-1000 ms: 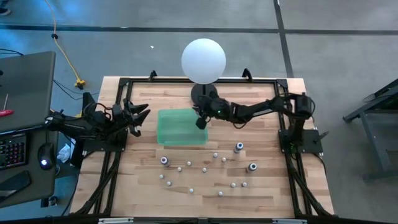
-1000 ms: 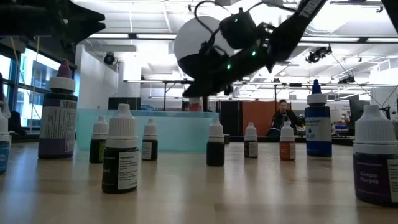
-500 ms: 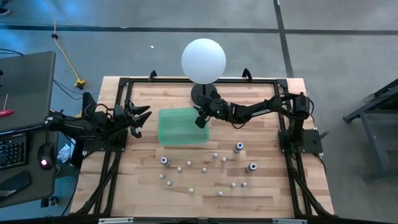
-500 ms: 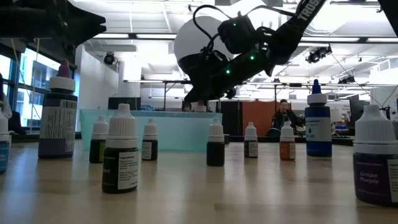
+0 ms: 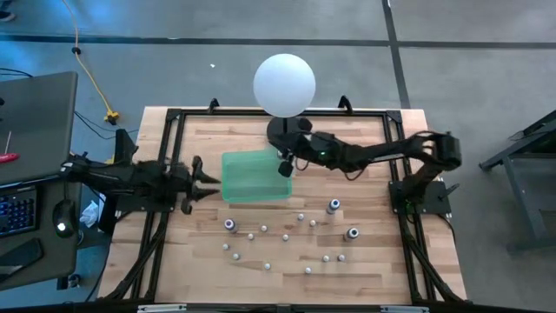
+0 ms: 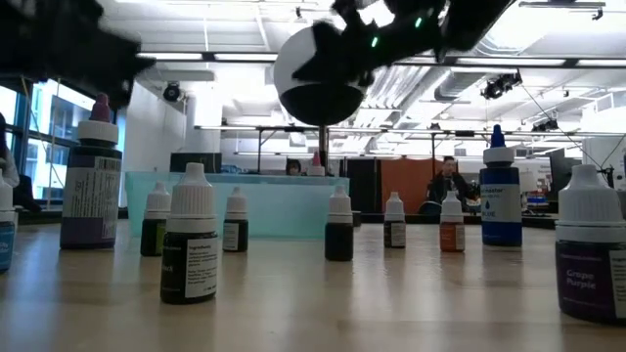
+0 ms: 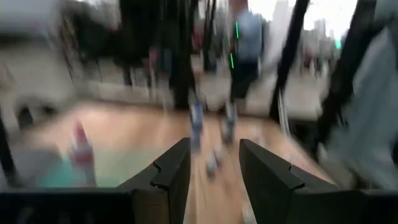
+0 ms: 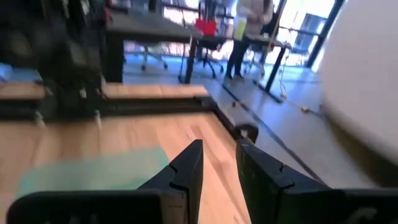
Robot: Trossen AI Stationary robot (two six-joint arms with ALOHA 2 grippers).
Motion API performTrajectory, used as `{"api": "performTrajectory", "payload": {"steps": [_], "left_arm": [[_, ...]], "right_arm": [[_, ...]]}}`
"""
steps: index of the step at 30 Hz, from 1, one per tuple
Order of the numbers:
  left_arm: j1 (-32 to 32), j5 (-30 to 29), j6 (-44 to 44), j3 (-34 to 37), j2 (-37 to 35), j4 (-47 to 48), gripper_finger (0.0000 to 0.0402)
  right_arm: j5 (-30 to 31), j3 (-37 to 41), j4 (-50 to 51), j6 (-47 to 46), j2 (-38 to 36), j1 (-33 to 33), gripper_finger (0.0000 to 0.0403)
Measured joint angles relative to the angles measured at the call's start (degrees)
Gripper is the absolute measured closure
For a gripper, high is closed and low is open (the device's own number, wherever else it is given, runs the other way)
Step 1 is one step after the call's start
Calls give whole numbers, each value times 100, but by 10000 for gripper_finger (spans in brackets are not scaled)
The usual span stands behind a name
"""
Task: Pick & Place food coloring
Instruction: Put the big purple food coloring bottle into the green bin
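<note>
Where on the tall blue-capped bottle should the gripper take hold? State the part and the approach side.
Probably the straight labelled body of the blue-capped bottle, below its tapered cap, which would likely slip. Come straight down from above: it stands upright, with bare table on either side of it.

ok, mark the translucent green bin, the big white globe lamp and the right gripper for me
translucent green bin (image 5: 254,176): high view, on its bare floor.
big white globe lamp (image 5: 284,83): high view, middle of the globe.
right gripper (image 5: 284,169): high view, at its fingertips, above the bin's right edge.
</note>
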State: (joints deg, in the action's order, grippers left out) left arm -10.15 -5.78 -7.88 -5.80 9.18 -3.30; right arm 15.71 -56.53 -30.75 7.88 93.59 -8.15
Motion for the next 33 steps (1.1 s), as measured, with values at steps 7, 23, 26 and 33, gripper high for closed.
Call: {"api": "performTrajectory", "payload": {"steps": [7,23,26,33], "left_arm": [[0,1151,-412,2,957,-84,266],[0,2370,-393,0,3588,-2429,266],[0,2617,-224,0,3972,-2832,266],[0,2730,-125,0,4520,-3113,266]], "right_arm": [[3,-2,708,-142,-626,121,316],[-280,-2,1247,-909,-585,121,320],[-374,-2,1247,-909,-585,119,320],[-385,-2,1282,-898,-585,119,320]]}}
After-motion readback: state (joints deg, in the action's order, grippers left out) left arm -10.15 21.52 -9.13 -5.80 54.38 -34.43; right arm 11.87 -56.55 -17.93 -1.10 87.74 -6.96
